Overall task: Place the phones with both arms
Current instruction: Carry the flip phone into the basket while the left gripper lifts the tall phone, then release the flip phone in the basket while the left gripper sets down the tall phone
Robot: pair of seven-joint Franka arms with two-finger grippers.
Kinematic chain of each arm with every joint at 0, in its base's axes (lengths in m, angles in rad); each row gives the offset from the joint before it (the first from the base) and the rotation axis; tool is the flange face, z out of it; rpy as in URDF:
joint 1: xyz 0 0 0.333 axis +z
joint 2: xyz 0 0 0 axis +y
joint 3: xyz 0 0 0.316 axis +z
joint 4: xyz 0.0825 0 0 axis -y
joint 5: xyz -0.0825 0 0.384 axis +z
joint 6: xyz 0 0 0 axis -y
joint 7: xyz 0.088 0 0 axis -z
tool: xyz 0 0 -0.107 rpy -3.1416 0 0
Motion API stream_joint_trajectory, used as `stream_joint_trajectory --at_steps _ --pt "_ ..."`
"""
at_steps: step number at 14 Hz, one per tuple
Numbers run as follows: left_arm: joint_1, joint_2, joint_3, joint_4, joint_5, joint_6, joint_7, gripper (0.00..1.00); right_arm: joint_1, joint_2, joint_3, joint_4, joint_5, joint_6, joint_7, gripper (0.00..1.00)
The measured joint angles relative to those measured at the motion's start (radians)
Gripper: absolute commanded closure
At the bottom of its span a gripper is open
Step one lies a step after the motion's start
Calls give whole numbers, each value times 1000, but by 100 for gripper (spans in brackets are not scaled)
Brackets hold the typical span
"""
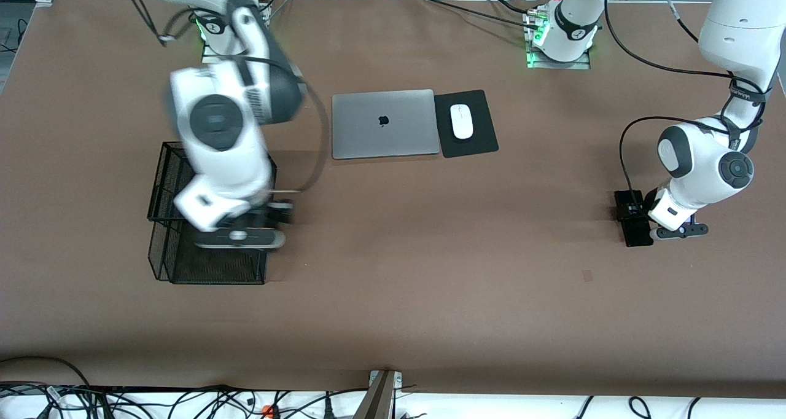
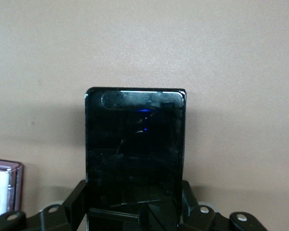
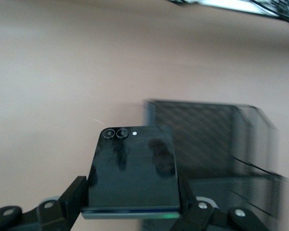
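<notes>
The brown table (image 1: 393, 296) carries everything, and the two white arms are the biggest things over it. The right arm (image 1: 221, 136) reaches down over the black wire-mesh basket (image 1: 178, 265) at its own end of the table, and the right gripper (image 3: 132, 211) is clenched on the sides of the small squarish black flip phone (image 3: 131, 180), holding it in the air with the basket just beside it in the right wrist view; the phone's two camera lenses sit at the end away from the fingers. The left arm (image 1: 706, 155) bends down at its end of the table, where the left gripper (image 2: 135, 214) is closed against the long edges of the long slim black slab phone (image 2: 135, 154), which lies flat on the table, glossy face up. Near the middle of the table, toward the robots' bases, sits the closed silver laptop (image 1: 384, 124), and just beside it, toward the left arm's end, a black mouse pad (image 1: 476, 145) with a white computer mouse (image 1: 461, 121) on it. At the edge of the left wrist view, the corner of the pale lilac phone (image 2: 5, 190) shows on the table near the slab phone.
</notes>
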Motion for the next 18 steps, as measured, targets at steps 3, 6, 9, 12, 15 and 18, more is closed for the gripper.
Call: stream_joint_trajectory --at_steps 3,6,9,12,15,18 --pt "-3 2 -12 42 0 -99 -12 95 -4 -107 -54 -161 1 -21 -38 92" --pt "-7 2 -16 112 -1 -225 -14 95 -2 -243 -84 -384 1 48 -38 92" --pt "-52 2 -22 172 -1 -333 -56 97 -1 -372 -124 -610 0 180 -39 92" --pt "-189 3 -28 207 -2 -367 -214 98 -1 -442 -165 -741 0 254 -42 91" --pt "-368 12 -32 256 -3 -368 -455 100 -1 -462 -193 -796 0 273 -47 91" --pt "-506 38 -33 336 -3 -368 -624 100 0 -464 -207 -862 0 367 -48 90"
